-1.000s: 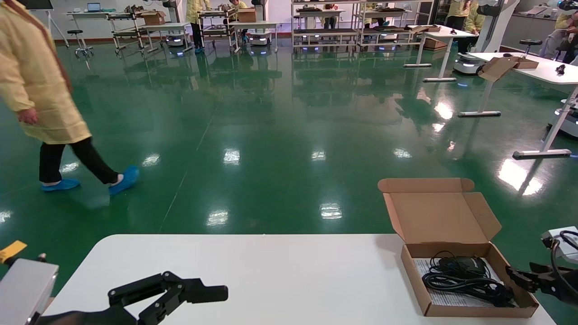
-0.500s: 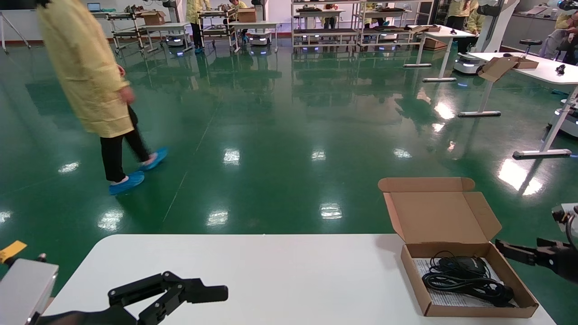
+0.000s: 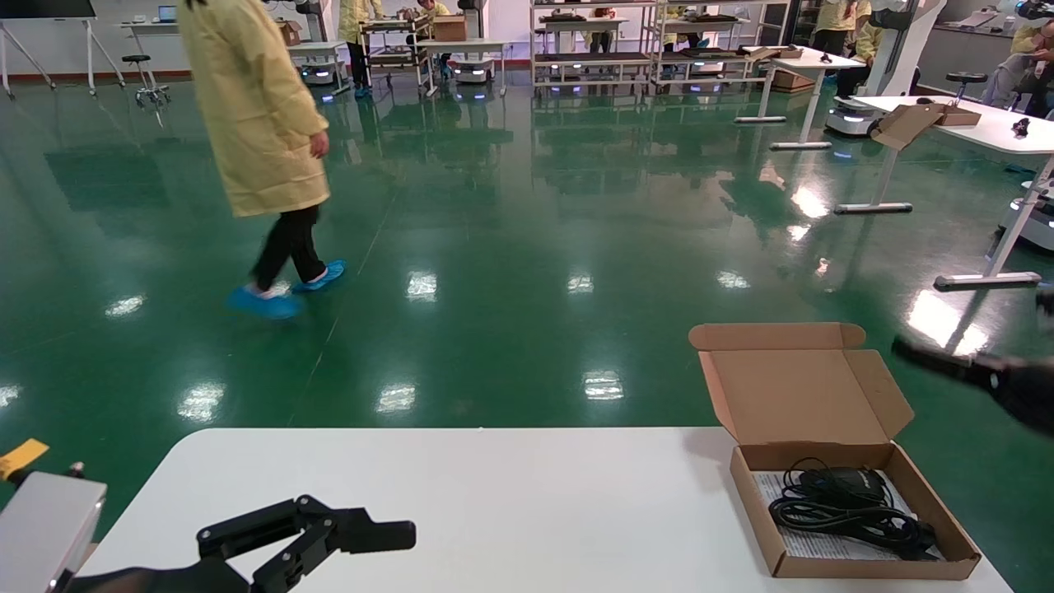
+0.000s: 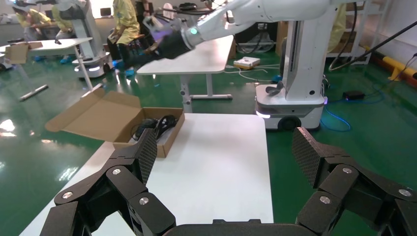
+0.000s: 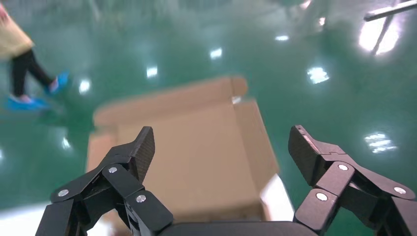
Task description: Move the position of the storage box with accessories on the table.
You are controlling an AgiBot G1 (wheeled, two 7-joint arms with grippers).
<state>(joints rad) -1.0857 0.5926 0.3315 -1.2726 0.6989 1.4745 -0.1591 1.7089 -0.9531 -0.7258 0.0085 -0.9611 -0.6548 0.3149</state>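
Storage box (image 3: 852, 511) w/ accessories (image 3: 848, 504) at table (image 3: 494, 494) far-right corner, lid up. Right gripper (image 5: 221, 152) jaws wide, empty, above lid. Left gripper (image 4: 226, 157) wide open, empty, parked near-left. Risk: grabbing floppy lid, box tips, adapter and cables spill.

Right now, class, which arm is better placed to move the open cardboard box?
Right. Its end effector hovers open beside the box at the table's right end; the left end effector rests open, far across.
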